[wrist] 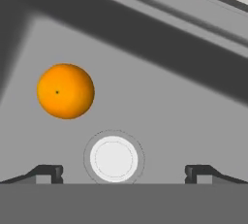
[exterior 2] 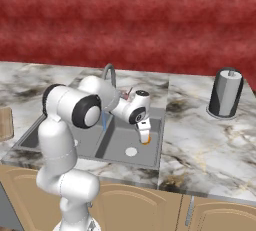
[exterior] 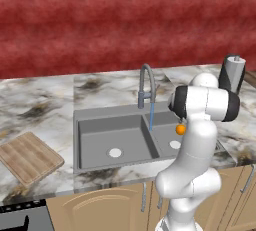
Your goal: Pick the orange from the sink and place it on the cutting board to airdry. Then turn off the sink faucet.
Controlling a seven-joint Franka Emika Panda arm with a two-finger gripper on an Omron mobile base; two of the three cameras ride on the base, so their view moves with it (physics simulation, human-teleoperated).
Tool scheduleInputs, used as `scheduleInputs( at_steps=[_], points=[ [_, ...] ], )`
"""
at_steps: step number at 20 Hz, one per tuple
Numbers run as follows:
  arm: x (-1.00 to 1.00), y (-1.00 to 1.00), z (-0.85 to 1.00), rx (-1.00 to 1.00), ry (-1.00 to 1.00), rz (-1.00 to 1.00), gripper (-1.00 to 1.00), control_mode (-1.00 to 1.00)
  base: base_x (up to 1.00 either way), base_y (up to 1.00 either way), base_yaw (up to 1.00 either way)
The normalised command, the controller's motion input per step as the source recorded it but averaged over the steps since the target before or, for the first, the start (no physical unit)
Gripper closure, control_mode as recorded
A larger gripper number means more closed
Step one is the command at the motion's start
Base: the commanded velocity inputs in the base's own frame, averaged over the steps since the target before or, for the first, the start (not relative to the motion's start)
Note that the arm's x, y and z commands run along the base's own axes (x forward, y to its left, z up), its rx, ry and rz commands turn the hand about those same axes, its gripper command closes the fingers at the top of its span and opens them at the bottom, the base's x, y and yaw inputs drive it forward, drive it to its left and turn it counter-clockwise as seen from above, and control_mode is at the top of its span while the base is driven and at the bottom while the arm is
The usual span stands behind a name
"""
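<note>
Nearest the hand camera, the two dark fingertips of the two-finger gripper (wrist: pixel 124 172) stand wide apart with nothing between them: the claw is released and empty. Just beyond them lies the round pale drain (wrist: pixel 114 159) of the right basin, almost centred between the tips. The small bright orange ball, the orange (wrist: pixel 65 91), rests on the grey basin floor off to the left of the drain in this view, outside the line of the fingers.

From the base cameras, the gripper hangs low over the right basin of the wide grey double-basin sink (exterior: pixel 95 122), with the orange (exterior: pixel 180 129) close under the wrist. A thin blue stream of water (exterior: pixel 151 116) falls from the tall grey gooseneck faucet (exterior: pixel 146 85), so the tap is on. The light brown wooden cutting board (exterior: pixel 29 156) lies on the marble counter (exterior: pixel 45 95), well apart from the sink on its left.

The risk, as I judge it, is that a straight descent meets the drain, not the fruit. A finger landing on the orange's side could roll it away across the smooth floor. The long carry over the divider and faucet could also knock a loosely held ball free.
</note>
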Motion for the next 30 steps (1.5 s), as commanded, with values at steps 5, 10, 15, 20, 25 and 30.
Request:
scheduleInputs(
  at_steps=[5,10,15,20,25,30],
  points=[
    [0.21,-0.06,-0.14,0.0,0.0,0.0,-1.0,-1.0,0.0,0.0,0.0],
    [0.21,-0.06,-0.17,0.0,0.0,0.0,-1.0,-1.0,0.0,0.0,0.0],
    [0.16,-0.08,-0.16,0.0,0.0,0.0,-1.0,-1.0,0.0,0.0,0.0],
    [0.17,-0.09,-0.16,0.0,0.0,0.0,-1.0,-1.0,0.0,0.0,0.0],
    [0.19,-0.07,-0.18,0.0,0.0,0.0,-1.0,-1.0,0.0,0.0,0.0],
    [0.22,-0.02,-0.16,0.0,0.0,0.0,-1.0,-1.0,0.0,0.0,0.0]
  ],
)
